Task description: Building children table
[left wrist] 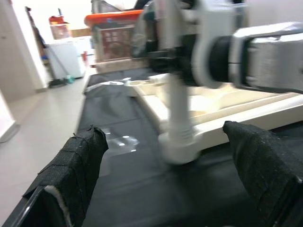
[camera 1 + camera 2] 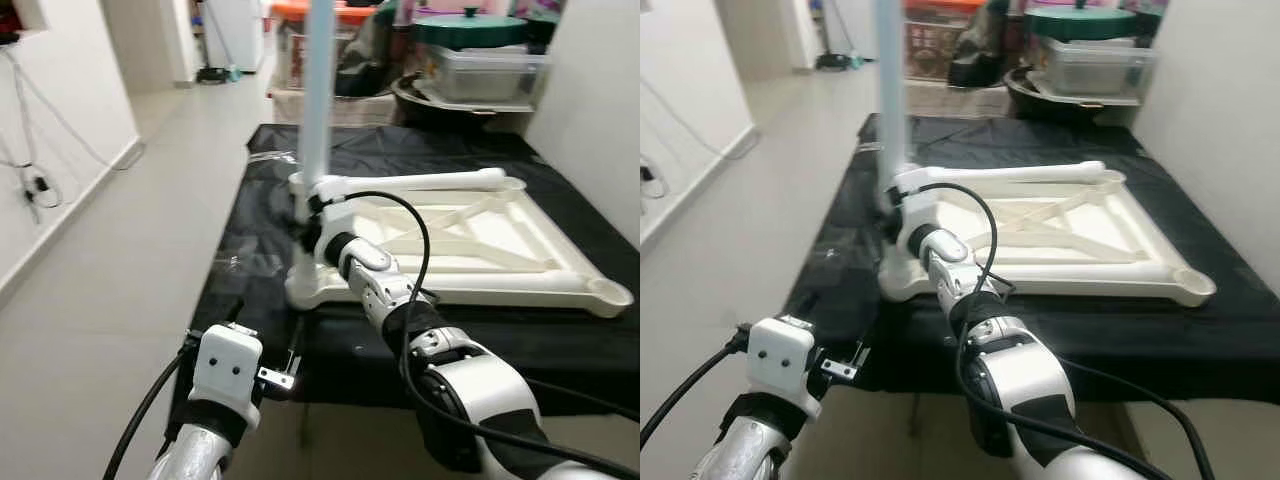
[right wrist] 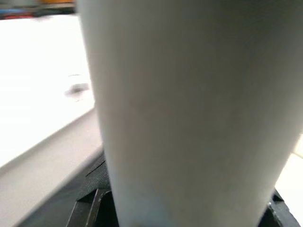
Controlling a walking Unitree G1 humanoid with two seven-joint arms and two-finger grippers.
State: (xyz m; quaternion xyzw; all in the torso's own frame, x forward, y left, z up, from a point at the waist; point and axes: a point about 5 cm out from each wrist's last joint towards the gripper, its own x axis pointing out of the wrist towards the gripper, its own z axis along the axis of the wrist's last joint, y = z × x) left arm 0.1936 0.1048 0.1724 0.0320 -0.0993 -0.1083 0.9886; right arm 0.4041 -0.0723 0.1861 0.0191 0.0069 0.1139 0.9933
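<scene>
One right pincer (image 2: 303, 222) clamps the stiff, light-looking plastic leg (image 2: 316, 100) low, near the tabletop (image 2: 480, 250) corner socket; left pincer (image 1: 165, 175) gapes empty.

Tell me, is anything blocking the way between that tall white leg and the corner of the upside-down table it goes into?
Nothing visible does. The tall white plastic table leg already stands upright in the near-left corner socket of the upturned white plastic tabletop, with the right gripper closed around it. The left gripper waits open nearby.
</scene>
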